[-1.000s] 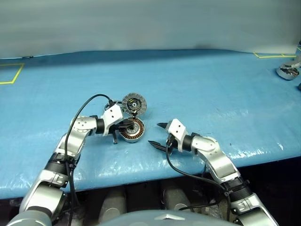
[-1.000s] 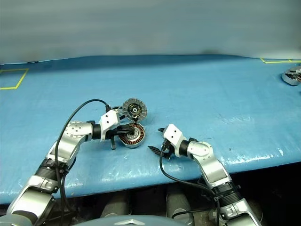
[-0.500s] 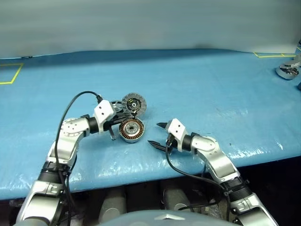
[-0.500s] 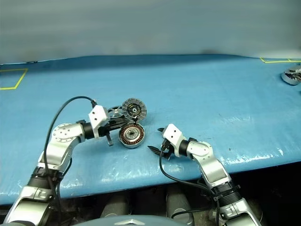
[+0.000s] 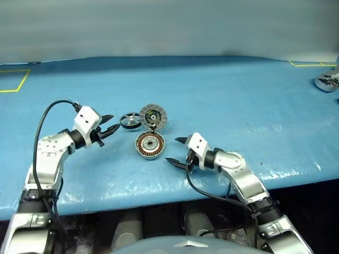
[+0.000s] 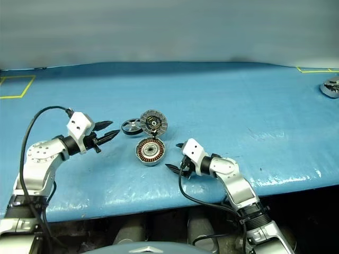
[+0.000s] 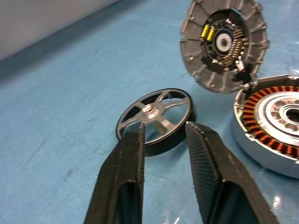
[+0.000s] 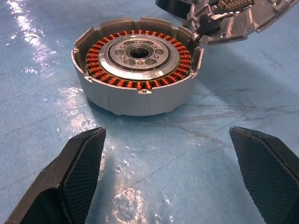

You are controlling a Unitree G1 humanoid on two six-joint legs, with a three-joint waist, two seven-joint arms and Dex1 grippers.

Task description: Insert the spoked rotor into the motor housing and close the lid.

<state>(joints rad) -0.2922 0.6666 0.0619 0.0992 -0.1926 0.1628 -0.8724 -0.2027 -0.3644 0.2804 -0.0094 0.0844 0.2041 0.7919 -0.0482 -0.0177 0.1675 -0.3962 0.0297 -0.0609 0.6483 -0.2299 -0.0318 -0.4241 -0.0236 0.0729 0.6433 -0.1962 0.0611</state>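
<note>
Two arms reach over the blue table (image 5: 238,95) in the head views. A second ago the left gripper (image 5: 108,127) was down at the motor housing (image 5: 149,145) with its fingers pinched together; it has since drawn back to the robot's left and lifted clear, and its fingers have parted a little. They carry nothing. That pull-back has uncovered the open housing and the spoked rotor (image 5: 130,120), which lies flat on the table just behind and to the left of the housing, beside the upright lid (image 5: 153,115). I'd judge the insertion hasn't begun: the rotor is not yet picked up. The right gripper (image 5: 177,151) hasn't shifted; it waits near the housing's right side with its fingers spread wide, touching nothing.

From the left wrist, the two black fingers (image 7: 206,163) stand partly apart and point at the rotor (image 7: 156,119), short of its rim. The lid (image 7: 224,44) shows its ribbed inside, hinged to the housing (image 7: 271,121).

From the right wrist, the housing (image 8: 138,70) sits well ahead of the wide-set fingertips (image 8: 81,163), copper windings and silver centre bare, with the lid's edge (image 8: 233,23) tilted up behind it.
</note>
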